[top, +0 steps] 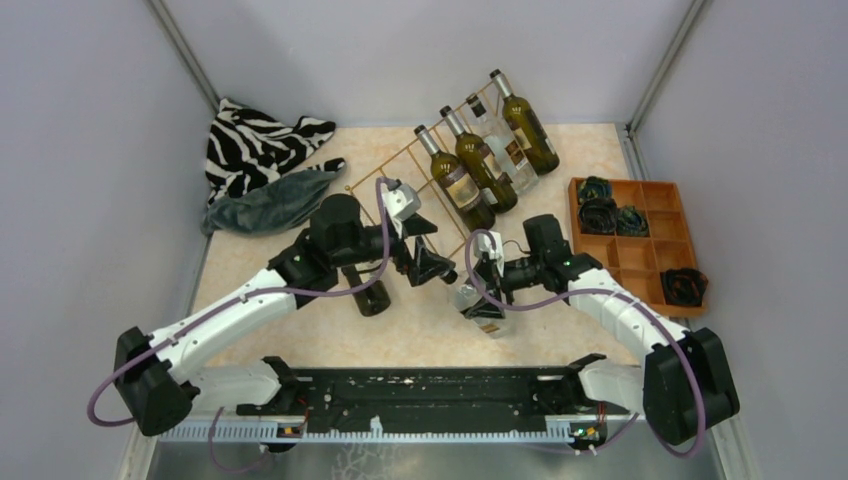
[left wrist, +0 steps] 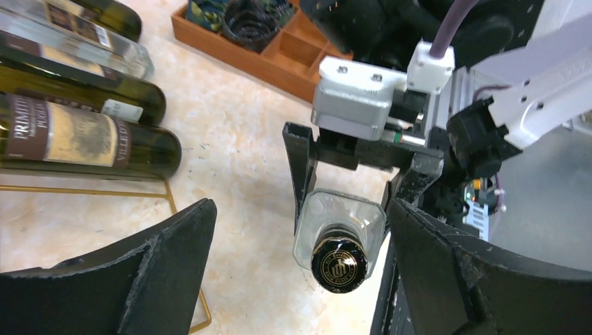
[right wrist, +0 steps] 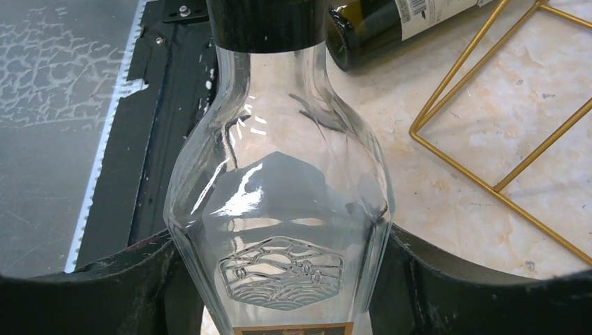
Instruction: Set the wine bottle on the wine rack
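My right gripper (top: 484, 288) is shut on a clear glass wine bottle (top: 480, 310) with a black cap and holds it tilted over the table's middle, in front of the rack. In the right wrist view the bottle's body (right wrist: 279, 209) fills the space between both fingers. My left gripper (top: 437, 268) is open just left of it. In the left wrist view the capped neck (left wrist: 340, 262) points at the camera between the spread fingers, close to the right finger (left wrist: 475, 279). The gold wire wine rack (top: 400, 175) stands at the back and holds several bottles (top: 480, 165).
A dark green bottle (top: 372, 295) lies on the table under my left arm. An orange compartment tray (top: 640, 250) with black items sits at the right. A zebra cloth (top: 255, 140) and a grey cloth (top: 265, 200) lie at the back left.
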Controlling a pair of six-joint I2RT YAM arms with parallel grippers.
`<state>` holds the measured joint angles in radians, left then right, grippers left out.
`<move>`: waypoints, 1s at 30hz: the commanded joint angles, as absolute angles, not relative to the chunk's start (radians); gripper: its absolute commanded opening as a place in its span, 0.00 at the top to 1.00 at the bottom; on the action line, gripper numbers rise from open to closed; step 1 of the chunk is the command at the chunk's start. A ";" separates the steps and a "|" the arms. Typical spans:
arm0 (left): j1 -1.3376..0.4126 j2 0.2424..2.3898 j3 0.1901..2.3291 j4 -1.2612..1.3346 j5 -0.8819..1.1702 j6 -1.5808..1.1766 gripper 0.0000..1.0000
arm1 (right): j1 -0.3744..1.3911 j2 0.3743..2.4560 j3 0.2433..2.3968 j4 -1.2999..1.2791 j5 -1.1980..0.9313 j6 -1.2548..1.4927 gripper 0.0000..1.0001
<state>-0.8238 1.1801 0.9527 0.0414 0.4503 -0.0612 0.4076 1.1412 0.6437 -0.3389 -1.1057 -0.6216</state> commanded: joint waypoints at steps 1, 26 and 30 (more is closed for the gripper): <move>-0.821 1.112 0.951 0.095 0.335 -0.135 0.01 | 0.400 1.133 0.702 -0.373 -1.165 -0.658 1.00; -0.797 0.870 0.770 0.088 -0.219 0.227 0.01 | 0.233 1.090 0.777 -0.634 -1.161 -0.880 1.00; -0.796 0.838 0.740 0.071 -0.305 0.292 0.01 | 0.191 1.089 0.781 -0.638 -1.179 -0.876 1.00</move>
